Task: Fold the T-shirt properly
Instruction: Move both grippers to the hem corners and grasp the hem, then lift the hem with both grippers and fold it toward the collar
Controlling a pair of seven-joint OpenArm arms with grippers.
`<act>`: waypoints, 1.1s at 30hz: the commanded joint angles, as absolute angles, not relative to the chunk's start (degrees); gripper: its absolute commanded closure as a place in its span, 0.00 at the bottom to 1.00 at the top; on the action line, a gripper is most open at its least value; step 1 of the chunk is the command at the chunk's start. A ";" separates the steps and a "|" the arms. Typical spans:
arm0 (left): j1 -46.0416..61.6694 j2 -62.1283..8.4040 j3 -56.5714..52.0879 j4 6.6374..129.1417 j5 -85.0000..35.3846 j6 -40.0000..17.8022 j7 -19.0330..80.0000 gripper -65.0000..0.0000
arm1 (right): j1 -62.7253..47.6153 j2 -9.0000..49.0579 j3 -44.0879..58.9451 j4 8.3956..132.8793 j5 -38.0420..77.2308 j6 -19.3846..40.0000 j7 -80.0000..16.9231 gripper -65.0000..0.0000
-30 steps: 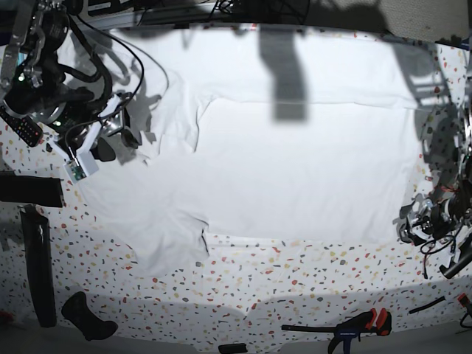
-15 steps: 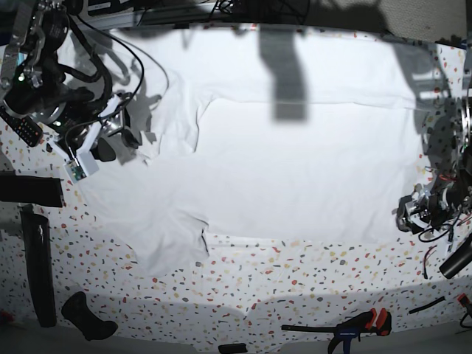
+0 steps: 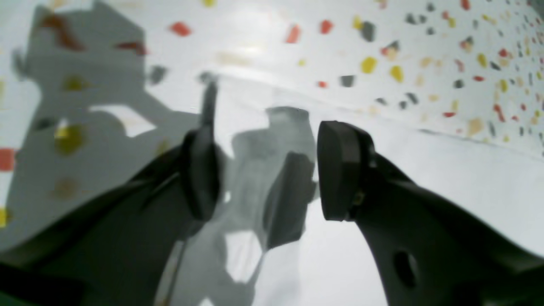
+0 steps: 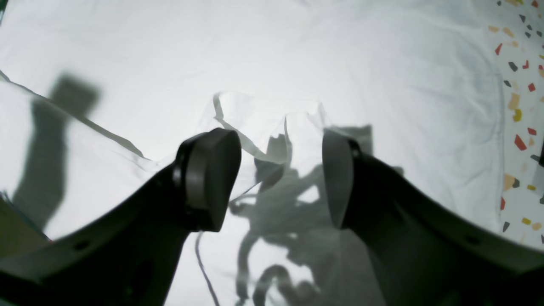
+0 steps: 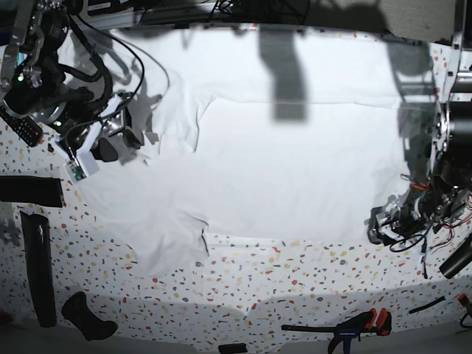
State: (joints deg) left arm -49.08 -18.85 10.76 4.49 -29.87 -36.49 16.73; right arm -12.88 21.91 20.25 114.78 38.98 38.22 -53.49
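- Speckled tabletop (image 5: 295, 280), white with red, yellow and grey flecks, fills the base view and shows bare below the T-shirt and at its sides.
- T-shirt (image 5: 295, 169), plain white and the biggest thing, lies spread nearly flat over the middle of the tabletop; one short sleeve (image 5: 166, 247) sticks out at its lower corner, and arm shadows fall across its top.
- Black bar (image 5: 37, 265) lies off the T-shirt's sleeve side; a clamp with a red grip (image 5: 358, 324) lies below the T-shirt's hem, clear of the cloth.
- Right gripper (image 4: 280, 170) hovers over the collar end of the T-shirt, jaws spread, nothing between them; only its wrist view shows the small raised fold (image 4: 272, 123) beneath.
- Left gripper (image 3: 263, 170) sits at the T-shirt's hem edge, jaws parted and empty; its wrist view alone shows hem meeting flecked surface.
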 commanded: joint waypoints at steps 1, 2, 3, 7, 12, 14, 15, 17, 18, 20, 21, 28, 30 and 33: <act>-50.68 -18.87 10.66 5.02 -30.06 -37.19 17.69 0.47 | -12.38 22.68 20.67 115.83 39.66 38.63 -52.40 0.47; -50.72 -18.87 10.66 5.04 -30.09 -37.19 17.67 0.47 | -12.38 22.68 20.67 115.83 39.66 38.63 -52.40 0.47; -50.76 -18.94 10.66 5.23 -30.06 -37.19 17.76 0.47 | -12.38 22.68 20.67 115.83 39.66 38.63 -52.40 0.47; -50.81 -19.38 10.66 6.02 -30.06 -37.19 17.98 0.47 | -12.38 22.68 20.67 115.83 39.66 38.63 -52.38 0.47; -50.81 -19.38 10.66 7.73 -30.06 -37.19 17.98 0.56 | -12.38 22.68 20.67 115.83 39.66 38.63 -52.38 0.47; -50.81 -19.40 10.66 8.67 -30.06 -37.19 17.98 0.74 | -12.38 22.68 20.67 115.83 39.64 38.63 -52.36 0.47; -50.81 -19.40 10.66 9.17 -30.06 -37.19 17.96 0.83 | -12.36 22.68 20.67 115.83 39.57 38.63 -52.31 0.47; -50.81 -19.38 10.61 10.24 -30.26 -37.17 17.93 0.97 | -12.01 22.68 20.67 115.81 38.41 38.61 -52.36 0.47; -50.81 -19.38 10.55 10.79 -30.48 -37.17 17.98 0.99 | -11.60 22.68 20.67 115.81 37.23 38.59 -52.38 0.47; -50.81 -19.40 10.55 11.73 -30.50 -37.19 17.98 0.99 | -10.15 22.68 20.67 115.74 35.09 38.20 -52.40 0.47; -50.78 -19.40 10.55 12.05 -30.50 -37.19 17.96 0.99 | -9.08 22.68 20.67 115.72 34.04 37.08 -52.40 0.47; -50.78 -19.40 10.55 12.16 -30.48 -37.19 19.57 0.99 | 0.56 22.72 20.67 108.07 24.01 33.36 -50.70 0.47; -50.78 -19.38 10.55 12.16 -30.50 -37.21 19.66 0.99 | 4.08 23.09 20.64 101.58 23.77 33.39 -50.65 0.47; -50.78 -19.38 10.55 12.16 -30.50 -37.19 19.66 0.99 | 10.92 24.73 20.03 90.98 24.40 33.39 -51.94 0.47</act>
State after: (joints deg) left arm -48.66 -18.83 10.76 11.27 -29.80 -36.58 20.75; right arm 9.45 23.57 19.79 89.47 23.90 33.26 -53.41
